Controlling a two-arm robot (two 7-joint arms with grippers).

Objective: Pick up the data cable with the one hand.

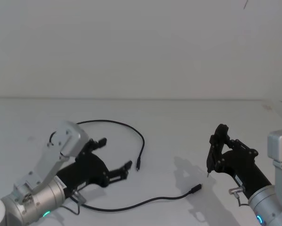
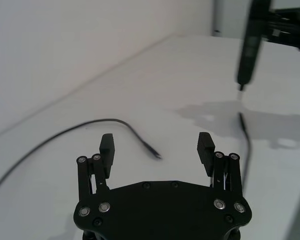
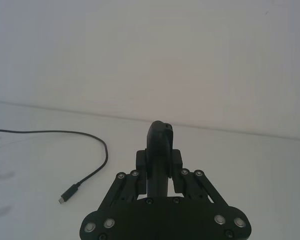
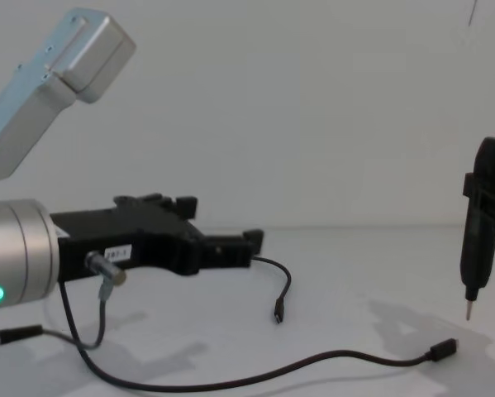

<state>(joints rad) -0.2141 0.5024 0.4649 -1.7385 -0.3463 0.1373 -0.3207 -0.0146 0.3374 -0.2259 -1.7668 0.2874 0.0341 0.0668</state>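
My left hand (image 2: 156,144) hangs low over the table (image 1: 188,117), its two fingers spread wide with nothing in them. The data cable (image 1: 126,126) lies flat on the table. Its near plug (image 2: 157,156) sits just past my fingertips, in front of the gap between them. I think I should go down slowly, put one finger on each side of the thin cord just behind that plug, then squeeze so it cannot slip out. The far plug (image 1: 195,189) lies farther off, near my right hand (image 3: 160,165), which is closed on a pen tool (image 4: 477,248).
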